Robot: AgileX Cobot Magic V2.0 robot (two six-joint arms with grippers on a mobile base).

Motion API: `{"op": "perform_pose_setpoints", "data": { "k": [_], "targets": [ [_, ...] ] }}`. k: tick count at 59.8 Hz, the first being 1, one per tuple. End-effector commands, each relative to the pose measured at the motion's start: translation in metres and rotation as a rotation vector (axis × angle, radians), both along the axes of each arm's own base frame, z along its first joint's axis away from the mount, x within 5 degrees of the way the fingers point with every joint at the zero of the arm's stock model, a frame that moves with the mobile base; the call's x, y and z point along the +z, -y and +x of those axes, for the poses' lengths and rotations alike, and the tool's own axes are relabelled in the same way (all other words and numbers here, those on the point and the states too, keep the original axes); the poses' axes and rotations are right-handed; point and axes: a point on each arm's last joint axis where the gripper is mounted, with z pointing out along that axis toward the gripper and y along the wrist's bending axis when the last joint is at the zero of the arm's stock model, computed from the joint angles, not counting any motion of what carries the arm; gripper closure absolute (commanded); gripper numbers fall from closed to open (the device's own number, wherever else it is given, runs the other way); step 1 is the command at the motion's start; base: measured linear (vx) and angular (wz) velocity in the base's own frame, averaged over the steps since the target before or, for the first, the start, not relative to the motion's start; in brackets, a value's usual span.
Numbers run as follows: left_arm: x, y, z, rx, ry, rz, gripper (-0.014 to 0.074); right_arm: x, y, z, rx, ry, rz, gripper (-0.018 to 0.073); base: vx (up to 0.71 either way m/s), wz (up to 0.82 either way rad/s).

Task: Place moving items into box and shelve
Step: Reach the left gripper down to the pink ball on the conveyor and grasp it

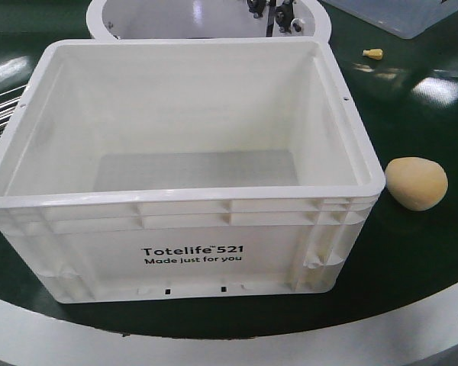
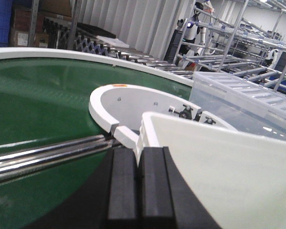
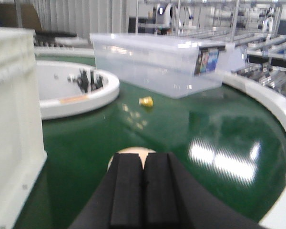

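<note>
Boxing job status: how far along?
Done: nothing; the white ribbed plastic crate is empty. In hand: nothing; left gripper and right gripper are shut, the right well short of and high above the pale yellow-tan rounded lump on the green belt beside the crate. Left: load items, shelve crate.

On show: one white Totelife crate (image 1: pixel 191 229) is sitting with one pale yellow-tan potato-like lump (image 1: pixel 417 183), one small yellow scrap (image 1: pixel 373 53) and one clear lidded bin (image 3: pixel 157 64), all riding on one green turntable (image 1: pixel 412 259) that is circling one white round hub (image 2: pixel 128 102).
</note>
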Motion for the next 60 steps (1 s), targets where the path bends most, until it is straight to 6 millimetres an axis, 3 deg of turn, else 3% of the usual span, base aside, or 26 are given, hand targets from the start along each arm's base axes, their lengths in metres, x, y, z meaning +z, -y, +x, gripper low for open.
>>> {"op": "perform_pose_setpoints", "data": {
  "k": [1, 11, 18, 25, 35, 42, 50, 60],
  "targets": [
    [0.020, 0.000, 0.012, -0.002, 0.123, -0.009, 0.0601, 0.017, -0.002, -0.002, 0.025, 0.199, 0.033, 0.0568, 0.00, 0.00],
    [0.025, 0.001, 0.044, -0.001, 0.065, 0.002, 0.0596, 0.037, -0.005, -0.009, 0.065, 0.433, 0.041, 0.0568, 0.00, 0.00],
    [0.030, 0.001, 0.078, -0.006, -0.153, 0.094, 0.0580, 0.045, -0.006, -0.014, 0.079, 0.540, 0.024, 0.0568, 0.00, 0.00],
    [0.044, -0.002, 0.112, 0.009, -0.338, 0.215, 0.0526, 0.045, -0.006, -0.014, 0.078, 0.538, 0.021, 0.0568, 0.00, 0.00],
    [0.068, -0.009, 0.142, 0.062, -0.492, 0.312, 0.0353, 0.044, -0.005, -0.013, 0.074, 0.518, 0.047, 0.0568, 0.00, 0.00],
    [0.074, -0.015, 0.155, 0.125, -0.542, 0.299, 0.0202, 0.040, -0.001, -0.012, 0.070, 0.488, 0.213, 0.0568, 0.00, 0.00],
    [0.060, -0.016, 0.172, 0.142, -0.629, 0.264, 0.0055, 0.032, 0.001, -0.008, 0.048, 0.394, 0.275, 0.0568, 0.00, 0.00],
    [0.022, -0.018, 0.192, 0.151, -0.848, 0.280, 0.0054, 0.031, 0.001, -0.007, 0.041, 0.372, 0.247, 0.0568, 0.00, 0.00]
  ]
}}
